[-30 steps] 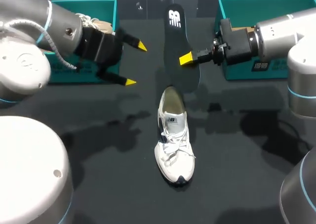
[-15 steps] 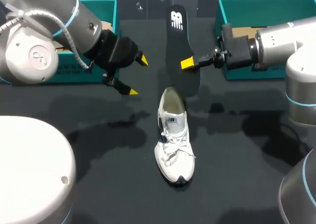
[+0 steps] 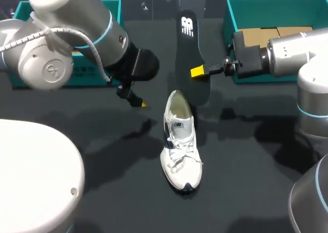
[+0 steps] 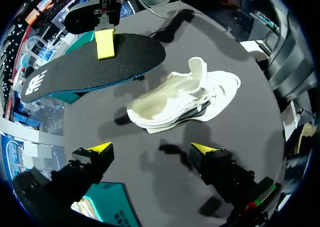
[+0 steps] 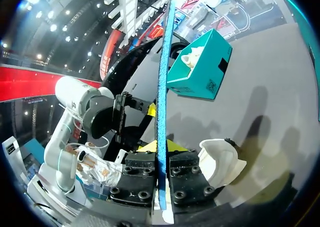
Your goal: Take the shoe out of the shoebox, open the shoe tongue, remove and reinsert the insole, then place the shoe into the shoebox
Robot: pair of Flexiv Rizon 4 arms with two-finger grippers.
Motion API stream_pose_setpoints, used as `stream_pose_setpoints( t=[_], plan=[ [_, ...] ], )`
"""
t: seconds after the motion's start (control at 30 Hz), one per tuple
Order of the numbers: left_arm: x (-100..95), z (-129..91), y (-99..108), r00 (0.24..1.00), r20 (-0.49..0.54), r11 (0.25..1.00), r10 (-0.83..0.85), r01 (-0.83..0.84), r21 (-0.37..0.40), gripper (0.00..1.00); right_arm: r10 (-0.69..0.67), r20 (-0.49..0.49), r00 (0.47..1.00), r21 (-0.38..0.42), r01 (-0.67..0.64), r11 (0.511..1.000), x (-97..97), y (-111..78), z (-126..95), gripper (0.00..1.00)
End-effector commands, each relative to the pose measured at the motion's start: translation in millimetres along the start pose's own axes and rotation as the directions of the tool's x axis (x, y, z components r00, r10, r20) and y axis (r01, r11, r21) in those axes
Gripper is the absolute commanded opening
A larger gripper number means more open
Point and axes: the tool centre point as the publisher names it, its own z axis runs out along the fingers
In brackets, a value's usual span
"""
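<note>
Right gripper of mine is clamped on the dark insole, holding it up off the desk. A white logo marks the insole's far end. My left gripper hangs with fingers spread around nothing, near the white shoe. That shoe lies on the desk, a small logo on its tongue.

Left gripper spread over bare table, free room between its fingers; straight ahead the shoe blocks, and the insole hangs across just beyond.
</note>
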Motion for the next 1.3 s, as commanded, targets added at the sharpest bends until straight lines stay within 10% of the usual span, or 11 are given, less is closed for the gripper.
stream_pose_setpoints(
  t=[0.03, 1.3],
  plan=[
    [10.9, 12, -1, 0.999, -0.019, 0.999, -0.034, 0.034, -0.029, 1.00, -0.036, -0.056, 0.998, -0.022, 0.034, 0.999, -7.6, -7.0, 5, 0.00],
    [21.2, 74, 11, 0.994, -0.056, 0.988, -0.092, 0.098, 0.118, 1.00, -0.255, -0.252, 0.934, -0.096, 0.238, 0.966, -41.2, -4.4, 29, 0.00]
  ],
)
